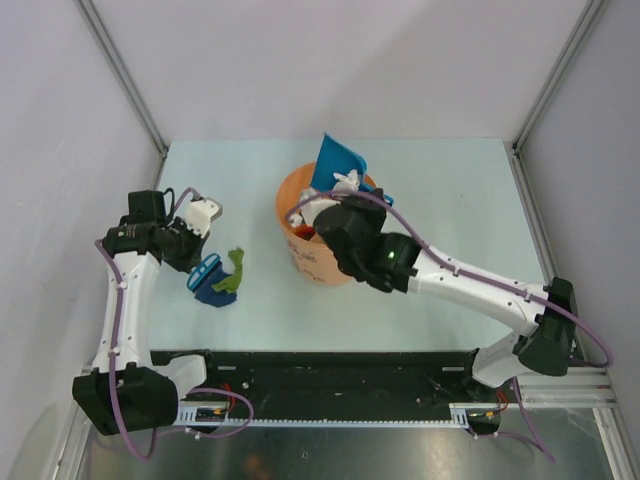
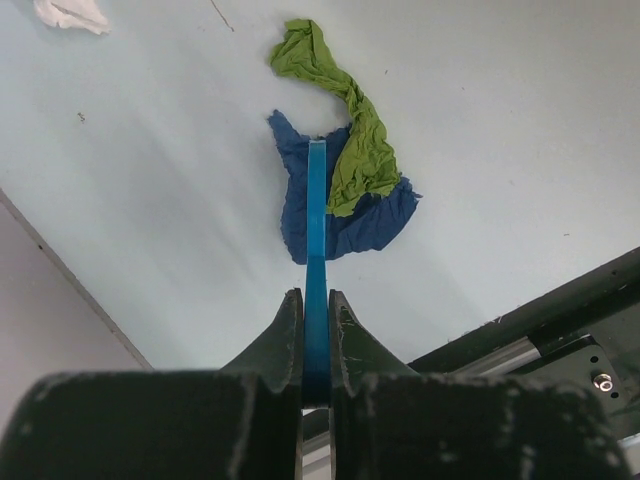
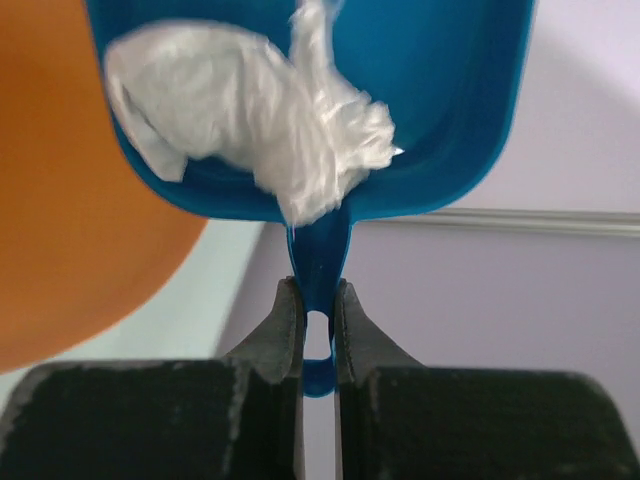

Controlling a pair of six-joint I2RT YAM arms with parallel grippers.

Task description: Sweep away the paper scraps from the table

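Top camera high, looking down on table [image 1: 450, 190], wrist cameras close behind left claw [image 2: 316, 300], right claw [image 3: 318, 295]

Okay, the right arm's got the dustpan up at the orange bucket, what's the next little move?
Probably tip the dustpan a little further toward the orange bucket. The white scrap sits in the pan, and the right gripper grips its handle, so a small wrist tilt should slide it out.
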